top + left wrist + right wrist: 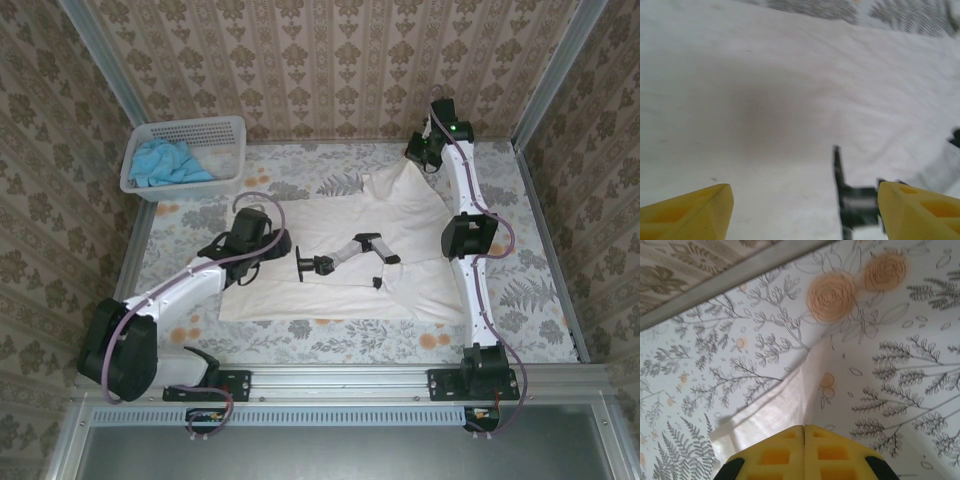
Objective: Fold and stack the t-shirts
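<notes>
The cream-white t-shirt (400,210) lies spread across the middle of the table, and one far corner of it is pulled up toward the back right. My right gripper (420,153) is shut on that corner. In the right wrist view the yellow fingers (785,455) of the right gripper (804,429) are pressed together, and the cloth (775,405) runs out from between them. My left gripper (285,254) hovers open low over the shirt's left half. Its yellow fingertips (715,200) are wide apart, above bare cloth (790,75). The sky-blue t-shirt (165,162) sits crumpled in the basket.
A white perforated basket (190,130) stands at the back left corner. A black-and-grey robot-arm print is on the cream shirt just ahead of the left gripper, and it also appears (855,200) beside the right fingertip. Metal frame rails and patterned walls enclose the floral tabletop (530,290).
</notes>
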Motion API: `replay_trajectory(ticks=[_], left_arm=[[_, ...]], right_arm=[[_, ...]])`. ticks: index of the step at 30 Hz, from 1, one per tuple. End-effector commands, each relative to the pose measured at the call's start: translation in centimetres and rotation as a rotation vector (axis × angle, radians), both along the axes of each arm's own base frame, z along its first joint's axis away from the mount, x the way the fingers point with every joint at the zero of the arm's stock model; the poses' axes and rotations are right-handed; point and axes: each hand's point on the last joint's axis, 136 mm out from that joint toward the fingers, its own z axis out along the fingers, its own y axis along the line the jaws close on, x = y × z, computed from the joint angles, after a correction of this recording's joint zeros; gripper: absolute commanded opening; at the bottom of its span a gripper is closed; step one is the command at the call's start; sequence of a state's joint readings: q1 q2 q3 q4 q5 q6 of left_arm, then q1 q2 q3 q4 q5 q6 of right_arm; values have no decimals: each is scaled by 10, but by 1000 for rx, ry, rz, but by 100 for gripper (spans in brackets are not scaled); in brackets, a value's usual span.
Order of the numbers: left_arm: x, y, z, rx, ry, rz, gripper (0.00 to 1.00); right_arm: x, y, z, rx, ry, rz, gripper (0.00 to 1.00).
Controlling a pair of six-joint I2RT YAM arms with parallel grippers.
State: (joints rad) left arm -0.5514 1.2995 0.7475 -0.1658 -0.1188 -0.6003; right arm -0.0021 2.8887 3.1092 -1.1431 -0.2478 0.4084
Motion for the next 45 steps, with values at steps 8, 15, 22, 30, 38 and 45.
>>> replay_trajectory(ticks=[8,15,22,30,38,45], left_arm=[[-16,37,-6,42,35,128,80],[-7,70,-7,-27,71,305,75],[9,86,4,-104,46,415,75],[44,68,12,-133,73,406,76],[81,53,4,-96,128,396,76],[94,43,-4,-80,168,372,78]], right_arm=[[-53,24,36,-144,83,164,0],[-79,34,71,-180,92,241,0],[-111,38,105,-191,124,304,0],[-146,44,114,-149,47,322,0],[-212,55,55,20,-5,240,0],[-272,60,13,149,2,152,0]])
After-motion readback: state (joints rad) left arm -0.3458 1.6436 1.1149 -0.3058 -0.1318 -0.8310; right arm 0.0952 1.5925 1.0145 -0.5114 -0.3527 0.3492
